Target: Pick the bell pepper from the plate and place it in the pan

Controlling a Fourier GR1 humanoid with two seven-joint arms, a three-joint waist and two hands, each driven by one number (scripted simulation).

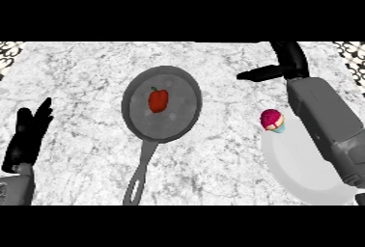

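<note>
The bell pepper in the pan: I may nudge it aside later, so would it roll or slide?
The bell pepper looks rounded and lies on its side in the pan, so it would probably roll. Its skin looks smooth, so sliding seems likely too.

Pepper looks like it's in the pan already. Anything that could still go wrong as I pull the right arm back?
The right forearm lies over the plate, close beside the cupcake at the plate's edge; pulling back carelessly could knock it off. The right hand sits beyond the pan, so a leftward swing might bump the rim and shift the pepper. The left hand rests far from everything.
</note>
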